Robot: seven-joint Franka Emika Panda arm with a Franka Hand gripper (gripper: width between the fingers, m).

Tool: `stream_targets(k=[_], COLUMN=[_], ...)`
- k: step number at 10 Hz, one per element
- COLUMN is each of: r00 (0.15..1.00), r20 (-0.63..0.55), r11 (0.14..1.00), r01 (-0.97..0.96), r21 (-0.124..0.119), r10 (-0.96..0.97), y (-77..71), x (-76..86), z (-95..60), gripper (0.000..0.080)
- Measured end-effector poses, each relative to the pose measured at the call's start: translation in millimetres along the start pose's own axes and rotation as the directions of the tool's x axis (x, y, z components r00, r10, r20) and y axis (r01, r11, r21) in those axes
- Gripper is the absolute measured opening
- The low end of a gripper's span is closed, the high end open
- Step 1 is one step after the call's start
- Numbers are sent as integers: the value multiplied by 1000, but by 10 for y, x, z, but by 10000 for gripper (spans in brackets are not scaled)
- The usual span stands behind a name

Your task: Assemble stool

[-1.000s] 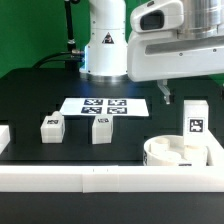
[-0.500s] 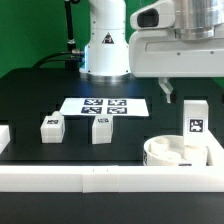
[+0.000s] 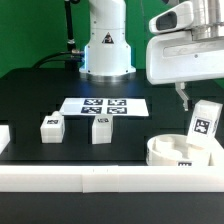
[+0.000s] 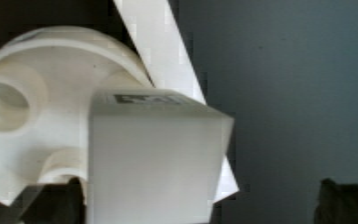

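The round white seat disc (image 3: 178, 153) lies in the front corner at the exterior view's right. A tagged white leg (image 3: 205, 122) stands on its right side and leans towards the exterior view's right. My gripper (image 3: 198, 102) hangs over this leg, with one finger (image 3: 183, 98) beside its top. In the wrist view the leg (image 4: 149, 160) sits between the jaws of my gripper (image 4: 197, 205), close to one finger (image 4: 48, 205) and well apart from the other. The jaws are wide open. The seat (image 4: 34, 100) shows behind the leg. Two more legs (image 3: 52, 128) (image 3: 101, 129) lie on the black table.
The marker board (image 3: 105, 105) lies flat behind the two loose legs. A long white border rail (image 3: 90, 180) runs along the table's front and turns up at both sides; it also shows in the wrist view (image 4: 172, 60). The robot base (image 3: 105, 45) stands at the back.
My gripper has moved towards the exterior view's right, over the leg. The leg stood upright before and now leans to the right. The seat has shifted slightly right.
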State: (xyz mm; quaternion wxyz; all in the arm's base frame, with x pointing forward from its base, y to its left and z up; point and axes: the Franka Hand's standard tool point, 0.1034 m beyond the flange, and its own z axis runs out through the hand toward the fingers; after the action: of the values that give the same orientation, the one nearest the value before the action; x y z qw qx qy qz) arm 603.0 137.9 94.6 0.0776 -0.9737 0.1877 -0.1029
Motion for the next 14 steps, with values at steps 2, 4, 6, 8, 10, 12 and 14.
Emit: stream_targets(k=[2,4,6,8,10,12,14], r00=[1000,1000,1000,1000,999,999,999], r20=[-1,2,4,6,10,20,22], r11=[1000,1000,1000,1000,999,999,999], r01=[-1,-22,-29,-26,-42,-50,-43], r21=[-1,-1,1,1,-2,-6,-7], r10=[1,22,29,26,42,50,43], y=[28,128,168,160,161,140,142], x=[-20,45,111,92,72,2,-14], z=[32,24,-7,4,25,66,81], gripper=[649,649,649,649,649,649,384])
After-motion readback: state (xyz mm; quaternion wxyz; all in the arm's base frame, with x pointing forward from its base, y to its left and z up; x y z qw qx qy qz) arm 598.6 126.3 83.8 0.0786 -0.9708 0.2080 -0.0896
